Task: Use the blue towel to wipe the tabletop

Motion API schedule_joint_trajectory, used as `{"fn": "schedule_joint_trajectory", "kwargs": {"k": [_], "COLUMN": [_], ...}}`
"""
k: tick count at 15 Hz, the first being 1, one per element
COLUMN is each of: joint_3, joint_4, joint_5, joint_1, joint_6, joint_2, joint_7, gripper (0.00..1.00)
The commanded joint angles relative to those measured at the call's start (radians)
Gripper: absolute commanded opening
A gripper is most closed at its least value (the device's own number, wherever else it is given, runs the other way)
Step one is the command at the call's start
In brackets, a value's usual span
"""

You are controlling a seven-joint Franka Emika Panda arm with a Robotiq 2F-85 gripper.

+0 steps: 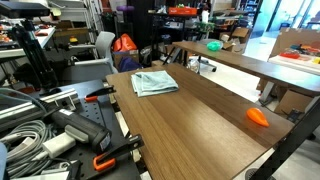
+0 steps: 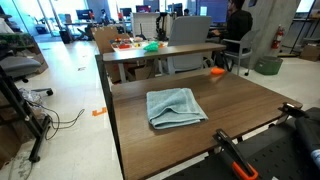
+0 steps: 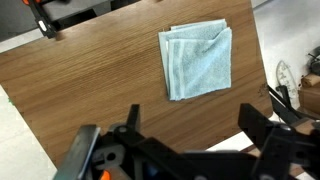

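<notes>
One blue towel (image 3: 197, 62) lies folded on the tabletop (image 3: 90, 80) near one short end, well apart from the small orange object (image 1: 258, 116) by a long edge. The gripper (image 3: 190, 115) hovers above, fingers spread, empty.

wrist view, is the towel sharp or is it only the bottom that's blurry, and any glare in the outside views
Wrist view: the blue towel and the tabletop grain are sharp; the gripper at the bottom is dark and soft. In an exterior view the tabletop shows no harsh glare, though the windows behind are blown out.
</notes>
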Motion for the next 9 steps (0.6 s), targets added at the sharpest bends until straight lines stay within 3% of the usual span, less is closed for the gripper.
{"fn": "schedule_joint_trajectory", "kwargs": {"k": [1,9], "joint_3": [0.016,0.016], "joint_4": [0.005,0.007], "joint_5": [0.0,-0.003], "joint_1": [-0.017,-0.018], "joint_6": [-0.006,-0.009], "joint_2": [0.0,-0.002], "joint_7": [0.0,0.002], "gripper": [1.0,1.0]}}
